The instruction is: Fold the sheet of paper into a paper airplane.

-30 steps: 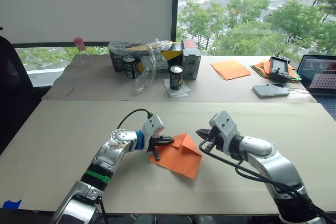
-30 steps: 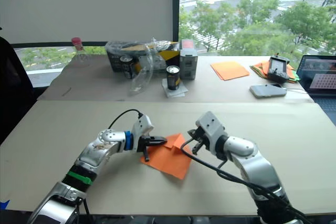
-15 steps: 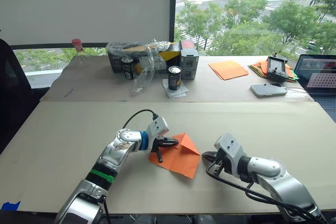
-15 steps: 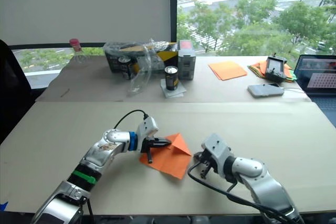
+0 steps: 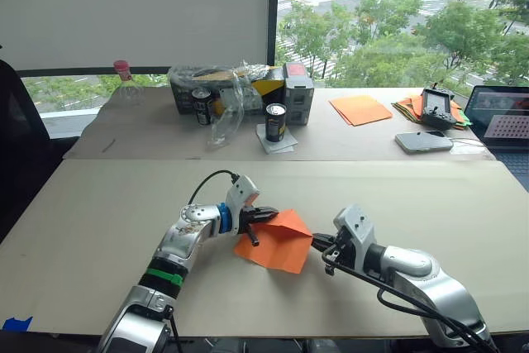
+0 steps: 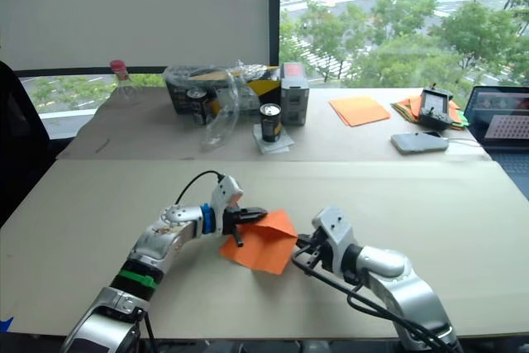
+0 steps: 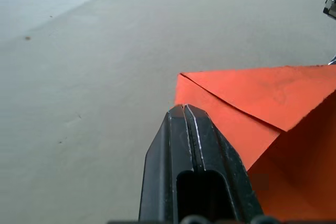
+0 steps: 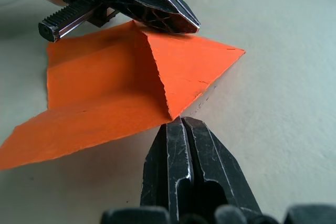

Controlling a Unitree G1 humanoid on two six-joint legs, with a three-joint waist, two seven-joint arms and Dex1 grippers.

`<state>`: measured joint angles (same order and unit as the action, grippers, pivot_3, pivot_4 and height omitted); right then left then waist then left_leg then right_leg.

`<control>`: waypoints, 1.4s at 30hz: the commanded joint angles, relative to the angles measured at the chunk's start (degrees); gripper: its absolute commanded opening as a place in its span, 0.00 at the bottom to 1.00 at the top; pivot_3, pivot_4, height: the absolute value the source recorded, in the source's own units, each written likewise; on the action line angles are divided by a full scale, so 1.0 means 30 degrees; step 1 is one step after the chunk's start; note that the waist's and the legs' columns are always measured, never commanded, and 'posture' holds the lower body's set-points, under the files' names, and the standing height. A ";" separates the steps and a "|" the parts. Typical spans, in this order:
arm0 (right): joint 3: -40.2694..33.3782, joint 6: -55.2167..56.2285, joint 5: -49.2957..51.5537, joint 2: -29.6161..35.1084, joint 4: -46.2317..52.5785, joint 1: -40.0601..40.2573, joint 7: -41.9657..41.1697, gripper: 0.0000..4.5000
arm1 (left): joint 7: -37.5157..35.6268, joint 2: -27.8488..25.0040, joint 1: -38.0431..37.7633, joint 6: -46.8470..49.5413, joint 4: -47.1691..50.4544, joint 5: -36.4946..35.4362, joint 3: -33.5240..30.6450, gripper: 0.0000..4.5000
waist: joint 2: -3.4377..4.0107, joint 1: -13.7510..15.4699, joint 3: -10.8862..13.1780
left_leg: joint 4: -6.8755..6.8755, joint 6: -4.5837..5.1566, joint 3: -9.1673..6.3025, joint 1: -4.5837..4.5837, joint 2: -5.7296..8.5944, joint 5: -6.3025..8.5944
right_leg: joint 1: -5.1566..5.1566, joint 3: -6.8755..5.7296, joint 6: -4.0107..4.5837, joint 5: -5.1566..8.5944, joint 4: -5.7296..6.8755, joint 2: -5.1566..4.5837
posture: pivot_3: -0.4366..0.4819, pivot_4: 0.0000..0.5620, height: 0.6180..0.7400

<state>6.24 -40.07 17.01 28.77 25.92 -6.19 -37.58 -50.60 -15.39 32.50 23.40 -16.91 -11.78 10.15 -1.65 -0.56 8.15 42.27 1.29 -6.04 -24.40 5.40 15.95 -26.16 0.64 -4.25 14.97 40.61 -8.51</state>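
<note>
The sheet of paper [image 5: 277, 241], bright orange and partly folded with a diagonal crease, lies on the near table between my two arms. My left gripper [image 5: 269, 215] is shut, and its tip rests over the sheet's far left corner [image 7: 231, 103]. My right gripper [image 5: 316, 243] is shut and low over the table. Its tip meets the pointed corner of a raised flap [image 8: 173, 114] at the sheet's right edge. No paper shows between either pair of fingers. In the right wrist view the left gripper [image 8: 189, 24] sits just behind the sheet's ridge.
On the far table are a stack of orange sheets [image 5: 362, 109], a multicoloured paper bundle [image 5: 409, 107] with a black device [image 5: 436, 107], a phone [image 5: 426, 142], a laptop [image 5: 504, 121], two cans [image 5: 277, 121], a cluttered box [image 5: 231, 88] and a bottle [image 5: 126, 80].
My right gripper dropped from above the sheet's right side to the table, then slid in to its right corner. The left gripper stayed at the left corner. The flap now stands raised.
</note>
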 commanded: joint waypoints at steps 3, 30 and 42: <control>0.0375 0.0280 -0.0181 -0.0011 0.0134 -0.0320 0.0330 0.00 | -0.0600 0.0299 0.0329 0.0438 0.1061 -0.0811 -0.0049 0.01 | 0.0002 -0.0005 0.0000 | -0.0006 0.0000 0.0001 -0.0001 0.0003 0.0000 | -0.0001 0.0002 0.0000 0.0000 -0.0002 -0.0001 | 0.48 0.27 0.43; 0.2422 0.0377 -0.0438 -0.1851 -0.2344 -0.3930 0.0709 0.00 | -0.0720 -0.1035 -0.0906 0.1743 0.2729 -0.0420 0.0434 0.01 | 0.0005 -0.0094 -0.0001 | -0.0007 -0.0007 0.0002 0.0003 0.0003 -0.0004 | -0.0022 0.0007 0.0003 -0.0002 0.0024 0.0003 | 0.48 0.27 0.43; 0.3654 0.1720 -0.1616 -0.2198 -0.5191 -0.5687 -0.0232 0.00 | 0.0391 -0.2324 -0.2138 0.2388 0.4182 -0.0319 -0.0226 0.01 | 0.0007 -0.0123 -0.0002 | -0.0013 -0.0015 0.0003 0.0006 0.0002 -0.0008 | -0.0032 0.0009 0.0006 -0.0003 0.0033 0.0003 | 0.48 0.27 0.43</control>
<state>17.39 -36.77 12.32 22.78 9.65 -22.03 -37.66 -49.79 -21.80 26.53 29.87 -6.45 -11.88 10.28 -1.63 -0.93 8.15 42.23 1.24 -6.03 -24.38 5.41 15.92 -26.26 0.67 -4.23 14.96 40.72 -8.50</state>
